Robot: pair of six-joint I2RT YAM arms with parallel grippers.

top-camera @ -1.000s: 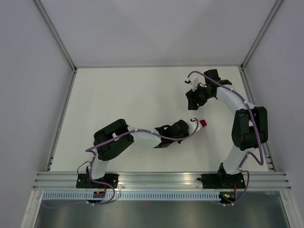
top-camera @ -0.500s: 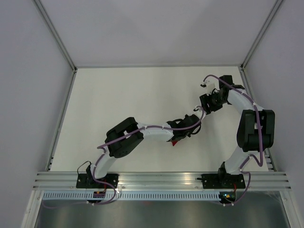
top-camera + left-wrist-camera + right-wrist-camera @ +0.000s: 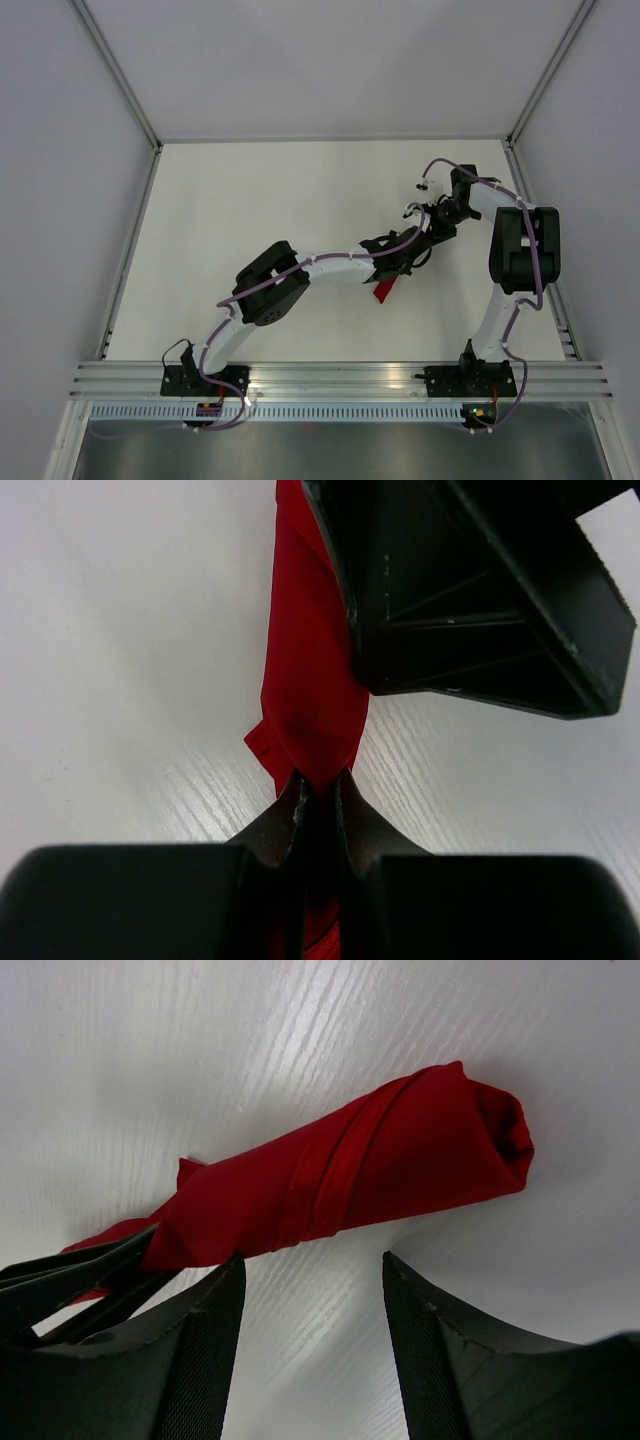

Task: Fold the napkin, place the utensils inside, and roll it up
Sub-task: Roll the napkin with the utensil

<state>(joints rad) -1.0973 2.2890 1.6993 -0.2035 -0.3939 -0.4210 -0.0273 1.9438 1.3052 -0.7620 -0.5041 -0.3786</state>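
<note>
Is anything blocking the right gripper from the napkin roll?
Nothing visible. The right gripper is open and faces the rolled napkin, with only bare table between them. The left gripper pinches its thin end, off to the side.

The napkin (image 3: pixel 340 1175) is seen as bright red cloth with a slight sheen, smooth along its layered folds. The table (image 3: pixel 200 1050) is finished in white with a fine wood-like grain and a soft gloss, and a rail (image 3: pixel 340 378) of dull silver metal is fitted along its near edge. The fingers (image 3: pixel 190 1360) of the right gripper (image 3: pixel 312 1270) are formed of matt black plastic, finely ridged.
</note>
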